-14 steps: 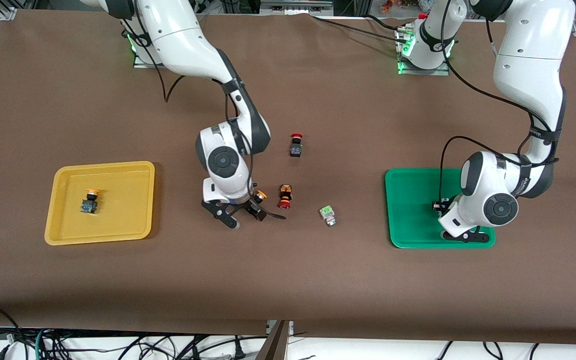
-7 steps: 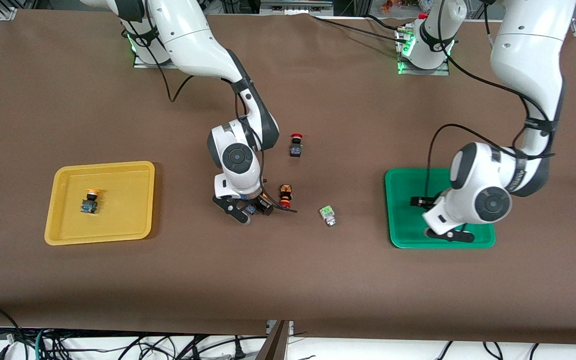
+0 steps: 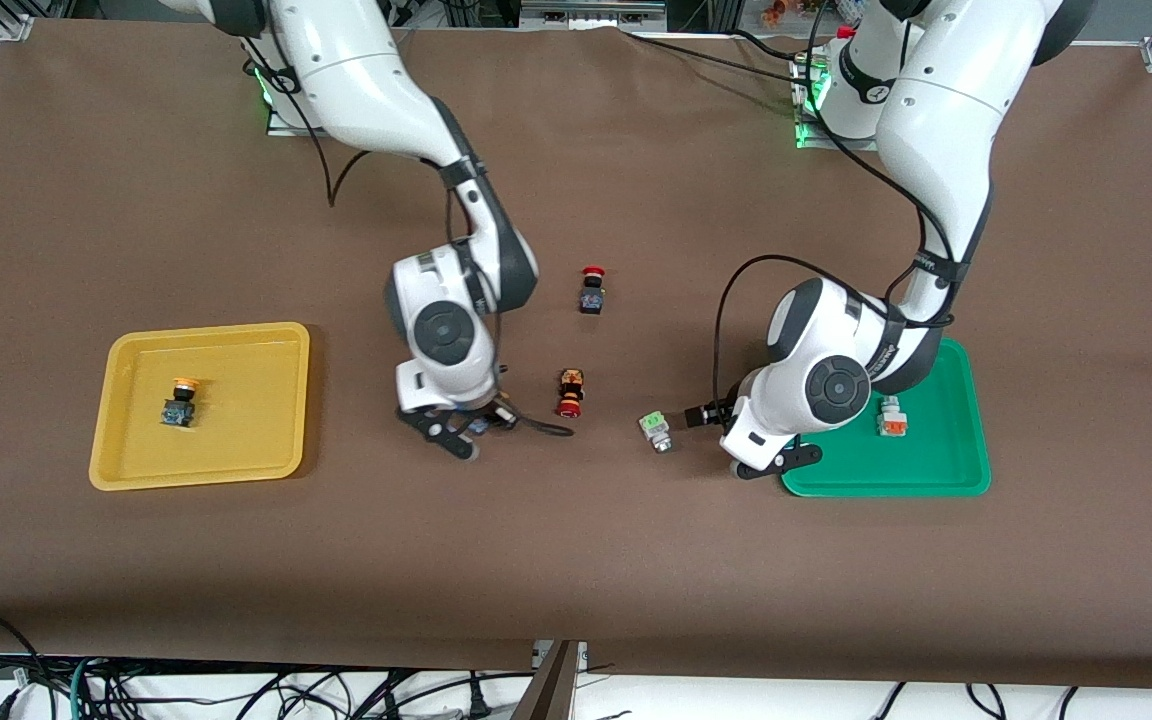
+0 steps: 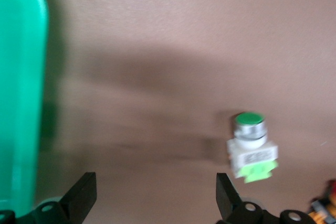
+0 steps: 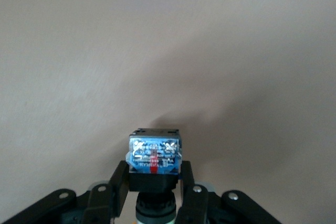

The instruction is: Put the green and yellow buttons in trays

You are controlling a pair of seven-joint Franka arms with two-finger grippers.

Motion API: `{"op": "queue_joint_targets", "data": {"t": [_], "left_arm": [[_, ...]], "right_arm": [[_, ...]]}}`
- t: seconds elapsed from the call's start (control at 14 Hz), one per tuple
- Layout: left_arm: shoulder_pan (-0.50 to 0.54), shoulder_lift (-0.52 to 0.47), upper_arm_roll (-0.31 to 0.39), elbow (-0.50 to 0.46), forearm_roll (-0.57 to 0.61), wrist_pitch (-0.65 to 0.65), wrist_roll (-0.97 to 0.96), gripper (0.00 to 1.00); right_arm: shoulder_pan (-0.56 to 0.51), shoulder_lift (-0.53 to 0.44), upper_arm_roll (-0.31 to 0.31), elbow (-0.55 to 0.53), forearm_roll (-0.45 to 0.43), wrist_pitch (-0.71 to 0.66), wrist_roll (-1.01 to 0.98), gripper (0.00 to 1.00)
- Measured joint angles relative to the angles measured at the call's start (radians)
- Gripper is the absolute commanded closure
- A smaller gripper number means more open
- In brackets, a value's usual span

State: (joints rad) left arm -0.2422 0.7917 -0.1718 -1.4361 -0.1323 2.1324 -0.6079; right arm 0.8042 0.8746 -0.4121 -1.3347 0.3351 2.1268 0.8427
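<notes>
1. Table (image 3: 636, 560): brown covered surface; it bears everything listed below.
2. Yellow tray (image 3: 136, 465): at the right arm's end of the table. It holds one yellow-capped button (image 3: 181, 400), lying on its side.
3. Green tray (image 3: 946, 470): at the left arm's end. It holds one silver-white button with orange face (image 3: 891, 418).
4. Right gripper (image 3: 476, 425): I see it low over the table between the yellow tray and the red-capped buttons. The jaws are closed on a second yellow-capped button (image 5: 155, 156); the right wrist view shows its blue end outward, with fingers (image 5: 118, 187) pressed on the black body's flat sides.
5. Left gripper (image 3: 736, 440): it hangs over bare table beside the green tray's rim, next to the green-faced button. Its jaws are spread wide and hold nothing, as the left wrist view (image 4: 152, 203) shows.
6. Green-faced button (image 3: 654, 428): silver-white and loose on the table, between the orange-and-black red-capped button and the green tray. It has not been picked up.
7. Red-capped buttons, not task items: one with an orange-and-black body (image 3: 570, 392) and one with a black-blue body (image 3: 592, 290) farther from the front camera.
8. Handling note, my judgement: the buttons look light, rigid and hard-shelled. Round caps may roll or slip, so I would grip the squared body across its flat sides.
</notes>
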Motion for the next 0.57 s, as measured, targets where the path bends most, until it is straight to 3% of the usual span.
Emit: {"op": "queue_joint_targets", "data": {"t": [0.21, 0.36, 0.43, 0.57], "left_arm": [[-0.039, 0.047, -0.001, 0.034, -0.012, 0.091, -0.147, 0.0], [-0.075, 0.067, 0.0, 0.044, -0.012, 0.13, -0.226, 0.0], [-0.09, 0.076, 0.001, 0.046, -0.012, 0.142, -0.255, 0.05], [-0.11, 0.091, 0.001, 0.048, -0.012, 0.15, -0.28, 0.43]], "right_arm": [[-0.116, -0.067, -0.077, 0.0, -0.001, -0.199, -0.365, 1.0], [-0.168, -0.079, -0.165, -0.022, 0.0, -0.257, -0.627, 1.0], [-0.194, -0.079, -0.195, -0.044, 0.001, -0.26, -0.747, 1.0], [-0.257, -0.078, -0.212, -0.087, 0.001, -0.26, -0.923, 1.0]]}}
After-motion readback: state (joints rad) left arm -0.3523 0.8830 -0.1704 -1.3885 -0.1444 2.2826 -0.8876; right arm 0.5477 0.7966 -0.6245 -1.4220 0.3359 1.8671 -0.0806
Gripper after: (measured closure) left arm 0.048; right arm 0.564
